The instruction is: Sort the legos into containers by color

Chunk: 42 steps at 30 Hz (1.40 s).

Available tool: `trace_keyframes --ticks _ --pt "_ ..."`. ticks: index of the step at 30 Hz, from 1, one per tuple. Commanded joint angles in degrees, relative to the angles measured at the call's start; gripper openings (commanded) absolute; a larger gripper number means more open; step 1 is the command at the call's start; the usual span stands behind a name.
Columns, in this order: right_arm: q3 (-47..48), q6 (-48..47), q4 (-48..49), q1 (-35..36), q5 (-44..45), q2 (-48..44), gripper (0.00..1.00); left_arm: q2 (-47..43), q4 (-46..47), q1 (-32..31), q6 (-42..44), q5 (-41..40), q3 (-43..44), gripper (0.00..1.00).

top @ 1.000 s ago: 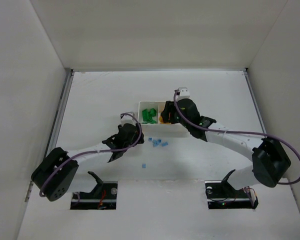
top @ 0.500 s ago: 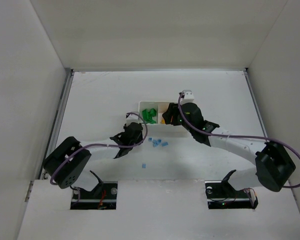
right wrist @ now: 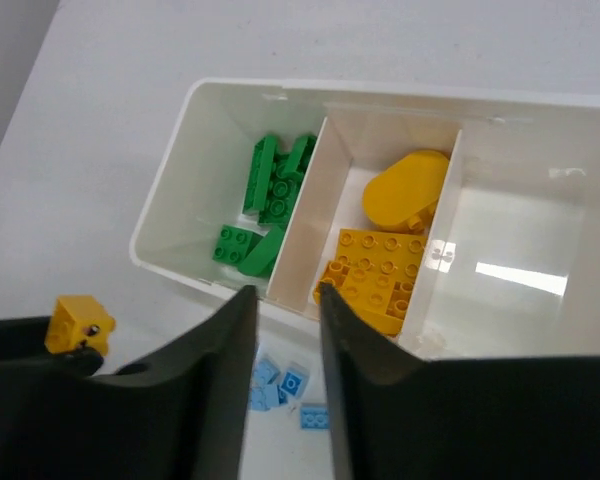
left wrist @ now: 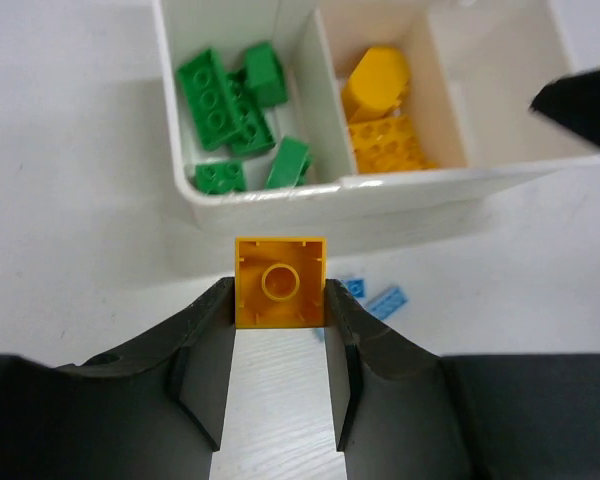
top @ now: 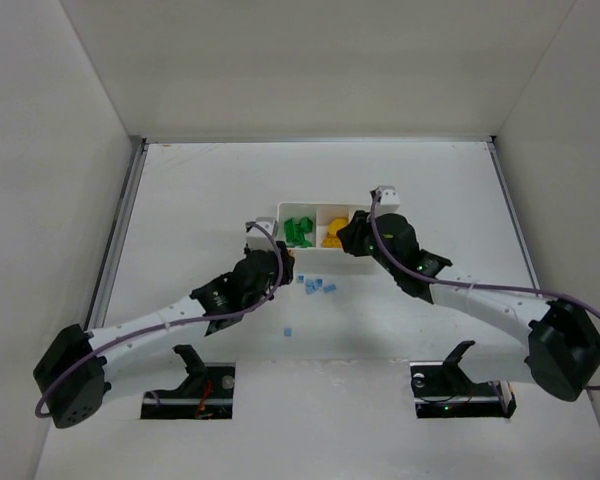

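Note:
The white three-part tray (top: 310, 206) holds green legos (top: 300, 230) in its left compartment and yellow-orange legos (top: 333, 235) in the middle one. My left gripper (left wrist: 279, 300) is shut on a yellow-orange brick (left wrist: 279, 282), just short of the tray's front wall (left wrist: 380, 195). The right wrist view shows that brick (right wrist: 78, 323) at the lower left. My right gripper (right wrist: 285, 292) hovers over the tray's near edge. Its jaws stand a narrow gap apart with nothing between them. Tiny light blue legos (top: 317, 287) lie on the table in front of the tray.
One light blue brick (top: 288, 330) lies alone nearer the arm bases. The tray's right compartment (right wrist: 510, 260) holds no bricks. White walls enclose the table on the left, right and back.
My left arm has carried the yellow-orange brick toward the tray's front. My right gripper has barely moved, and its jaws have narrowed.

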Motion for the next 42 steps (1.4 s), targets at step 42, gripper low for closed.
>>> trace_keyframes --ticks 42 --pt "10.69 7.57 -13.80 37.34 6.89 24.62 0.47 -7.12 -1.81 20.19 -6.62 8.47 -3.43 0.51"
